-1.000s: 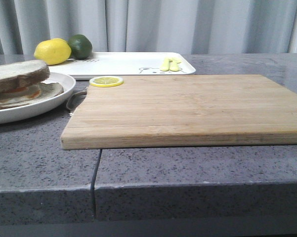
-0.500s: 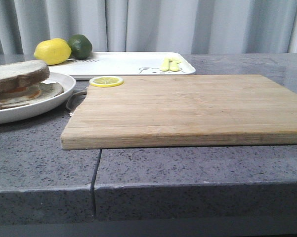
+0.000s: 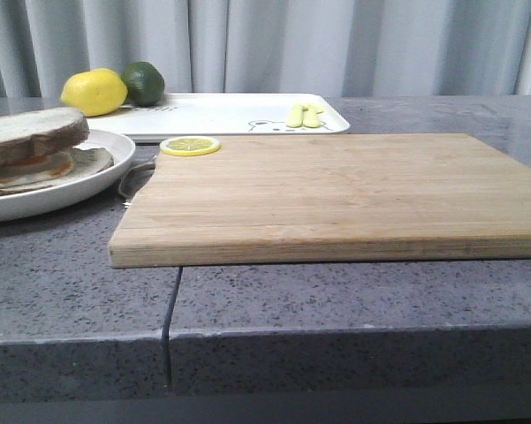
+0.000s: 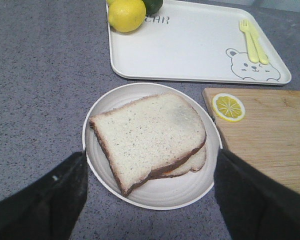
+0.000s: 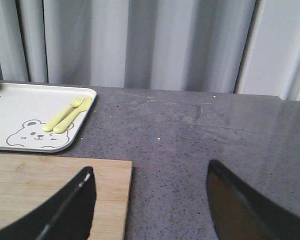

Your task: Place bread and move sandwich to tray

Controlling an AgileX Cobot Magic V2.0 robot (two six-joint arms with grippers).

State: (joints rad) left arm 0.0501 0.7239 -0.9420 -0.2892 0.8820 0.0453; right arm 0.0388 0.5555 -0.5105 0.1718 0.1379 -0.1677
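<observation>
While the sandwich point(image 4: 152, 142) sits on the plate point(image 4: 110, 187), its top slice point(image 3: 31, 132) lies flat with its crumb face up and its rounded top edge turned toward the board point(image 4: 267, 135); its straight bottom edge faces away from the board. That slice is roughly square, so no long axis stands out. It is pale and finely speckled, with a thin dark brown crust around the edge. A second slice peeks out underneath on the board side, and in the front view an orange and white filling shows between the two.

The plate rests on the grey counter point(image 3: 71, 283), just beside the board's corner and near the tray point(image 4: 189, 50). A lemon slice point(image 4: 228, 107) lies on that corner of the board. On the tray are a lemon point(image 4: 126, 14), a lime point(image 3: 143, 82), a pair of pale yellow utensils point(image 4: 253, 40) and a bear drawing point(image 4: 249, 67). The tray lies behind the board in the front view.

The left gripper point(image 4: 150, 200) hangs above the plate with its fingers point(image 4: 45, 200) spread wide, one on each side of the plate, gripping nothing. The right gripper point(image 5: 150, 210) is also spread wide and empty, over the board's far right corner and bare counter.
</observation>
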